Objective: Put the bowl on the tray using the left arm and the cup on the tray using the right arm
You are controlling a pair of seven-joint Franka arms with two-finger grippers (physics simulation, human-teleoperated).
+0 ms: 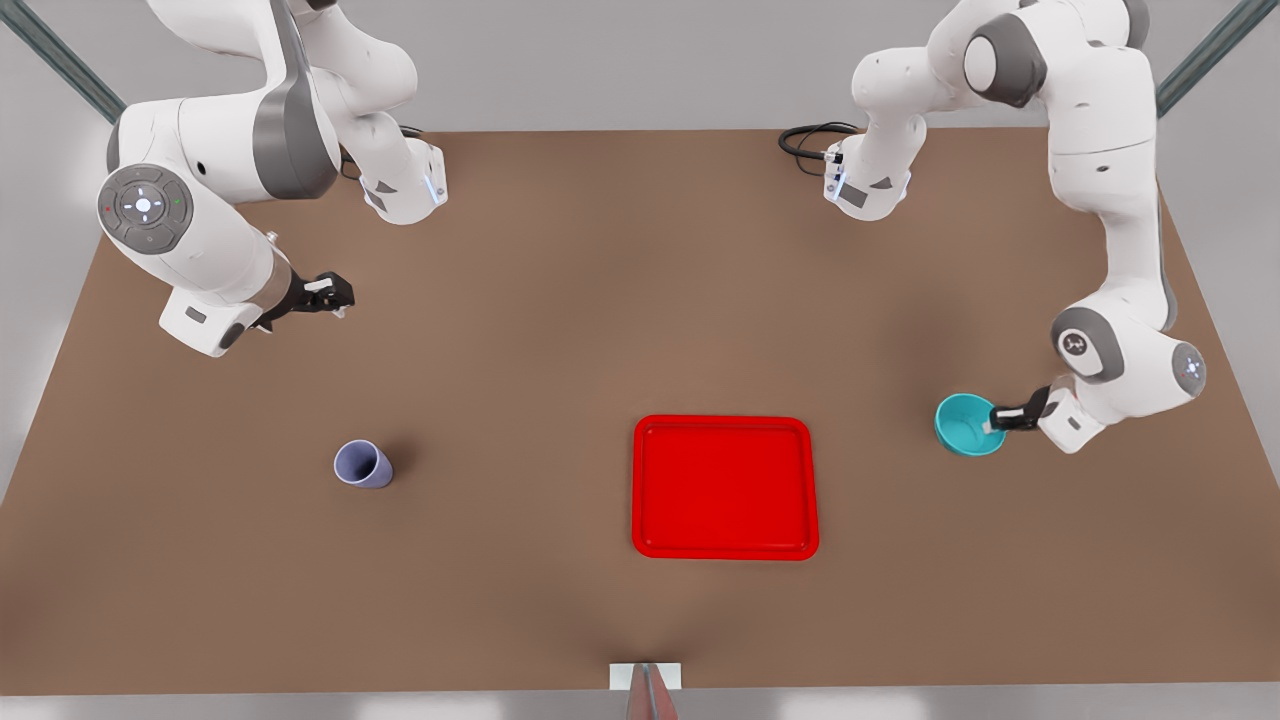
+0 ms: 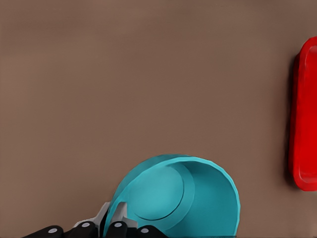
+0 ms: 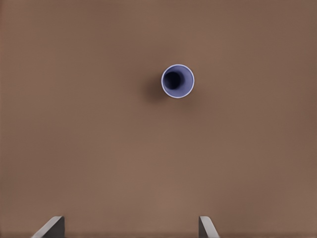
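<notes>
The teal bowl (image 1: 963,426) sits near the front view's right, to the right of the red tray (image 1: 725,423). My left gripper (image 1: 996,420) is shut on the bowl's rim, one finger inside and one outside. The left wrist view shows the bowl (image 2: 183,198) tilted, the gripper (image 2: 113,221) pinching its wall, and the tray's edge (image 2: 304,124) farther off. The lavender cup (image 1: 362,465) stands upright at the front view's left. My right gripper (image 1: 335,293) hovers above and behind it, open. The right wrist view looks down on the cup (image 3: 177,81), with the gripper (image 3: 130,230) apart from it.
The brown table (image 1: 560,300) stretches wide between the cup and the tray. Both arm bases stand at the far edge, with a black cable loop (image 1: 805,140) beside the left arm's base. A small white marker (image 1: 645,676) sits at the near edge.
</notes>
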